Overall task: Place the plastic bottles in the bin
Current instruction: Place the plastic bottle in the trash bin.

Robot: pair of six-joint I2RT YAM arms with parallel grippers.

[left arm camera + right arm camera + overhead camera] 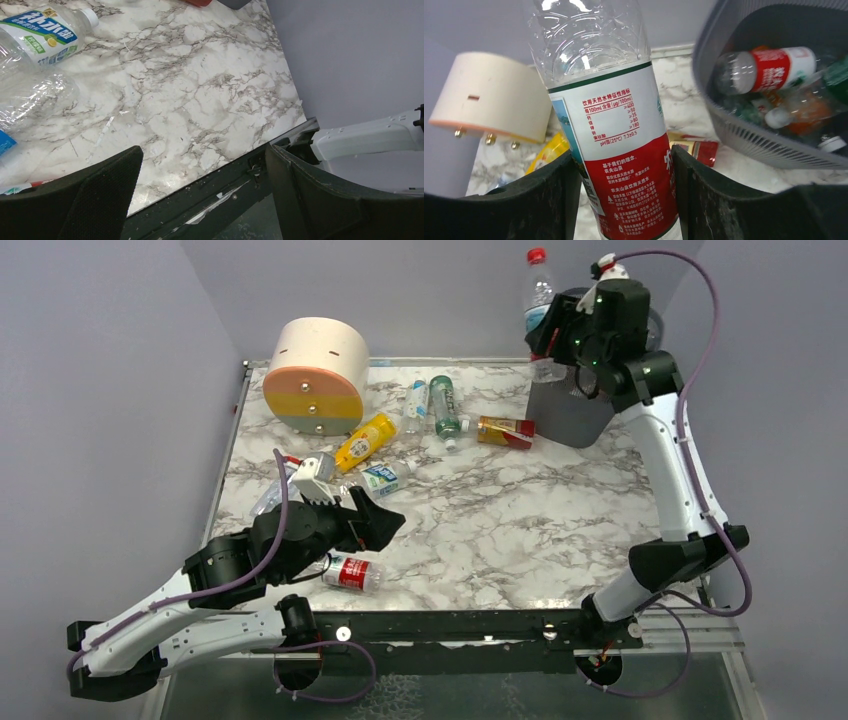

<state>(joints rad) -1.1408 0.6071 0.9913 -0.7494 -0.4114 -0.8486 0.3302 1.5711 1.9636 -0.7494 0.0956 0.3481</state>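
My right gripper [553, 340] is shut on a clear plastic bottle [540, 295] with a red cap and a red-and-white label [621, 150]. It holds the bottle upright, high up beside the dark grey mesh bin [572, 418] at the back right. Both pads press on the label. Inside the bin [764, 145] lie several bottles, one with a red label [769, 67]. My left gripper [378, 522] is open and empty near the front left [200, 190]. A red-labelled bottle [352, 573] lies beside the left arm. Yellow [365, 440], clear [415, 400], green [445, 405] and orange [505, 430] bottles lie on the table.
A round beige-orange-yellow drawer unit [315, 375] stands at the back left. A blue-and-green labelled bottle [45, 32] and a crushed clear one [35, 97] lie just ahead of my left fingers. The table's black front rail [225, 195] runs under the left gripper.
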